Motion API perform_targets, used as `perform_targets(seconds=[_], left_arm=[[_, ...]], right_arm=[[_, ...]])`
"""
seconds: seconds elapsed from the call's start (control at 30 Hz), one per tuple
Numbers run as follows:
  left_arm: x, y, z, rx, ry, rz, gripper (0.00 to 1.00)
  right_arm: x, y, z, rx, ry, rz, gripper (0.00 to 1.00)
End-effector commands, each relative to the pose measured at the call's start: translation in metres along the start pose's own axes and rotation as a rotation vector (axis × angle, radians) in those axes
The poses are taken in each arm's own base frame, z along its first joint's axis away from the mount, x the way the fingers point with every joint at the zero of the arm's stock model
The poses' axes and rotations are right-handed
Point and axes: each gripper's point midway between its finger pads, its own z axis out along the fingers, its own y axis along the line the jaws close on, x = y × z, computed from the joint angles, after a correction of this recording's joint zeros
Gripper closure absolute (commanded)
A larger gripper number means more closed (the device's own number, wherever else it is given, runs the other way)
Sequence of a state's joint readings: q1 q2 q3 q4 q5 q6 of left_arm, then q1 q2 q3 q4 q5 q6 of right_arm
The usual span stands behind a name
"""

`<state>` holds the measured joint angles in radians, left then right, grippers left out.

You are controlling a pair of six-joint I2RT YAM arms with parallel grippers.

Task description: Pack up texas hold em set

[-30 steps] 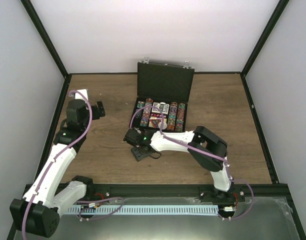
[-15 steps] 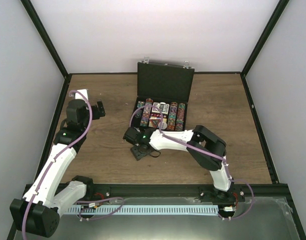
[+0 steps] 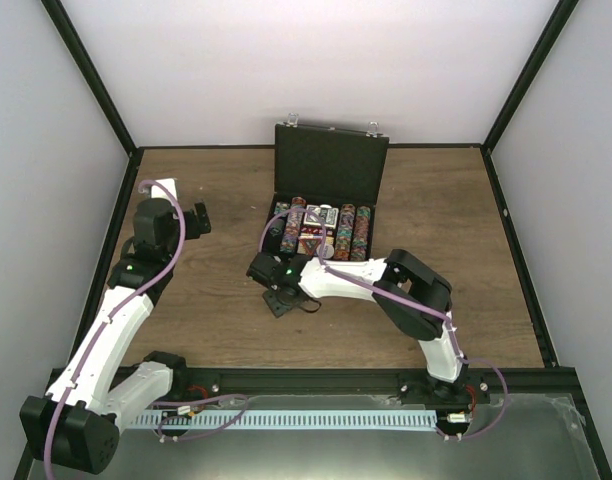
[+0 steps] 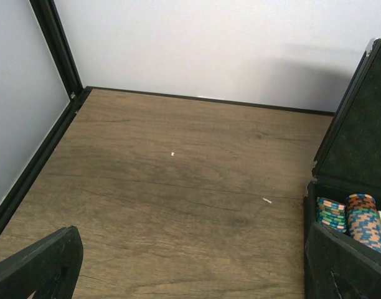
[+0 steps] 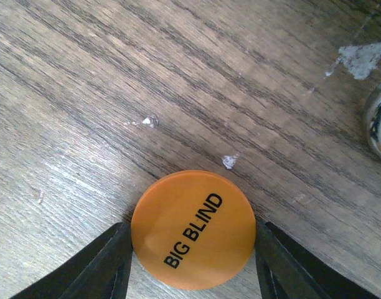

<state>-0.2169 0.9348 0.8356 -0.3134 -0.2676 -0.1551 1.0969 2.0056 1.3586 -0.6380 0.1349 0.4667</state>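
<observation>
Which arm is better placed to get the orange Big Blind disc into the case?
Right. The right gripper flanks the disc, fingers seemingly touching both edges, just in front of the open case. The left gripper hangs open over the table, far to the left.

— What runs off the edge?
— Right wrist view: a silver corner point(image 5: 380, 121), cut at three o'clock. Left wrist view: the case point(image 4: 355, 156), likewise.
— From above?
— The right gripper point(image 3: 277, 299) hides the orange disc point(image 5: 193, 229).

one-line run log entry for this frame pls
right gripper: shut on orange BIG BLIND disc, in front of case | left gripper: open, empty | case: lid up, chips inside
</observation>
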Motion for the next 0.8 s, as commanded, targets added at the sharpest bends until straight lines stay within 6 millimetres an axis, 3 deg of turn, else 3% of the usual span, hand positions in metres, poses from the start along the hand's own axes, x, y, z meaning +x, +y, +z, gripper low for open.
perform_targets(seconds=[0.0, 0.13, 0.47, 0.63, 0.77], left_arm=[[-0.003, -0.003, -0.001, 0.009, -0.007, 0.004, 0.00], [-0.003, -0.003, 0.000, 0.009, -0.005, 0.005, 0.00], [-0.004, -0.002, -0.001, 0.006, -0.011, 0.005, 0.00], [-0.004, -0.002, -0.002, 0.005, -0.012, 0.005, 0.00], [-0.004, -0.002, -0.002, 0.005, -0.013, 0.005, 0.00]], right_arm=[[0.052, -0.017, 0.034, 0.045, 0.177, -0.002, 0.47], [0.039, -0.019, 0.018, 0.057, 0.126, 0.009, 0.49], [-0.013, -0.031, -0.043, 0.076, -0.041, 0.059, 0.49], [-0.036, -0.052, -0.069, 0.076, -0.118, 0.104, 0.49], [-0.062, -0.084, -0.078, 0.089, -0.183, 0.154, 0.49]])
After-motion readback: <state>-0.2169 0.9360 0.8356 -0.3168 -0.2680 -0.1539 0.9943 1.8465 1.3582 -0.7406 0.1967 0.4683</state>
